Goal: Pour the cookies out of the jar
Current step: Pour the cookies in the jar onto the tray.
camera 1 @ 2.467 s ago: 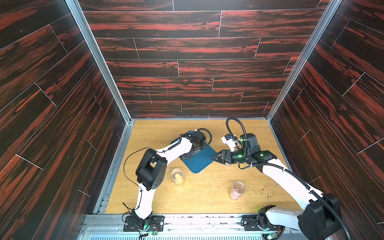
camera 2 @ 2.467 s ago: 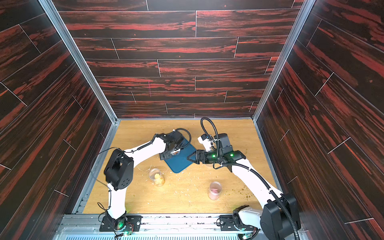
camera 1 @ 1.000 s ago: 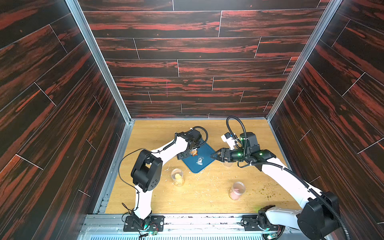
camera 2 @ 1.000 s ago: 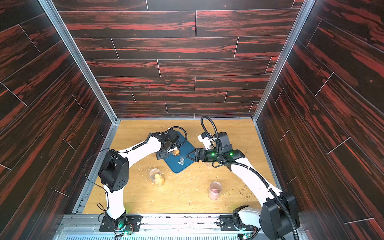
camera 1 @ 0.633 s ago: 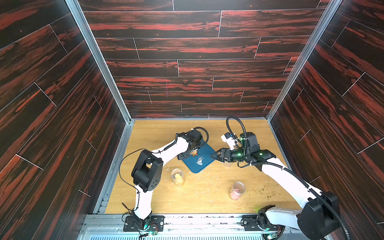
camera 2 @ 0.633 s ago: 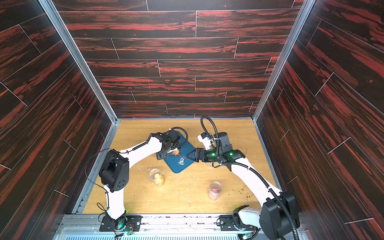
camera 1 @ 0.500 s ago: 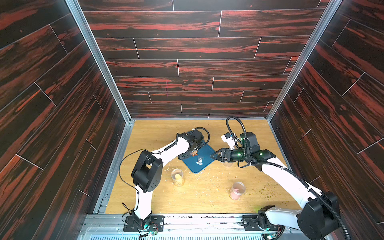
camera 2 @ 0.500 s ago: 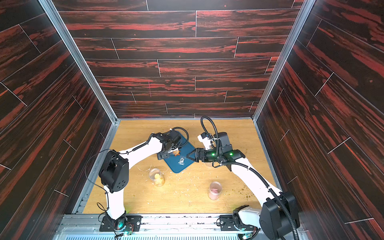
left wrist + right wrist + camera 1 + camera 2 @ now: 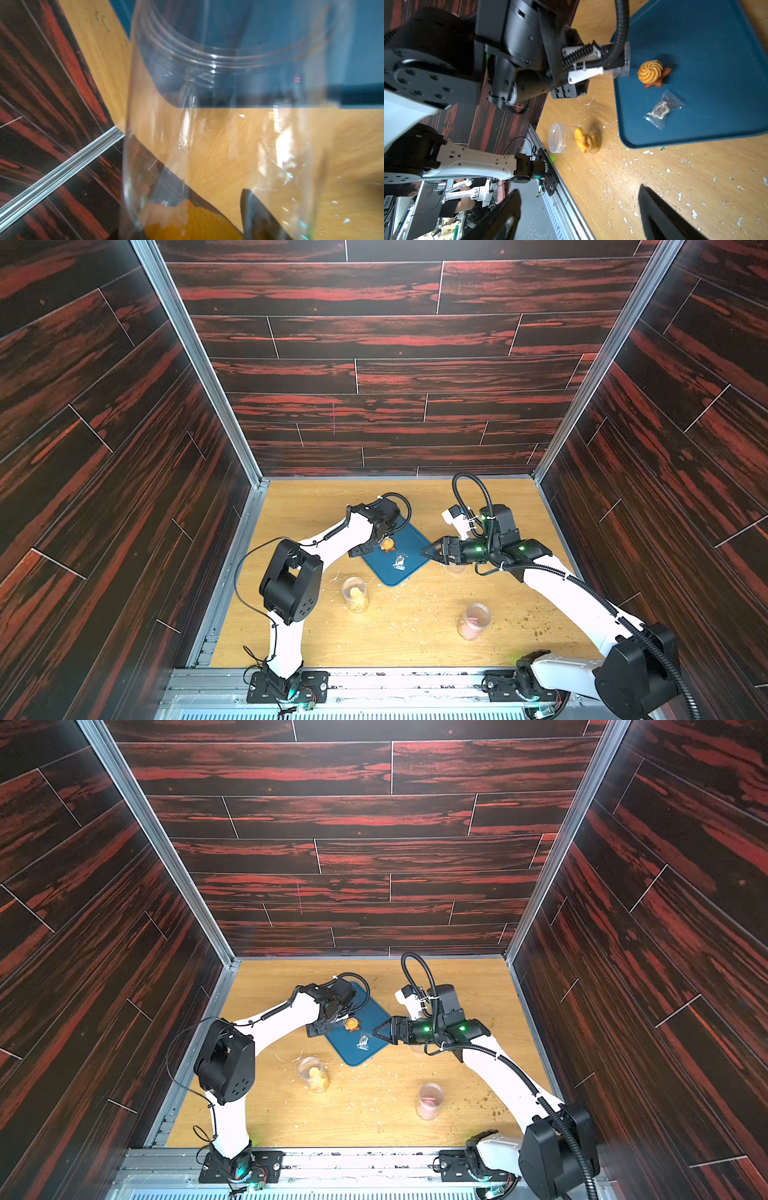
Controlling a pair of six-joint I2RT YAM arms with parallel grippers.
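Observation:
My left gripper (image 9: 376, 537) is shut on a clear jar (image 9: 623, 62) that lies tipped on its side, its open mouth over the near-left edge of the blue tray (image 9: 716, 52). In the left wrist view the jar (image 9: 228, 104) fills the frame, with something orange (image 9: 187, 222) at its base beside a dark finger (image 9: 255, 216). Two cookies, an orange swirl (image 9: 650, 70) resting on a brown star (image 9: 664, 75), lie on the tray just past the mouth; both top views show them (image 9: 387, 544) (image 9: 352, 1024). My right gripper (image 9: 426, 549) (image 9: 579, 191) is open and holds nothing, at the tray's right edge.
A small clear packet (image 9: 662, 108) (image 9: 400, 562) lies on the tray. A second clear jar (image 9: 355, 593) (image 9: 571, 138) with yellow cookies stands on the table in front of the tray. A jar with pink contents (image 9: 473, 620) stands further right. Crumbs litter the wooden table.
Since the earliest frames my left gripper has drawn back to the left with the jar, uncovering the cookies, and the packet has come out of the jar onto the tray. Over the last second my left gripper is still moving, a little further to the left.

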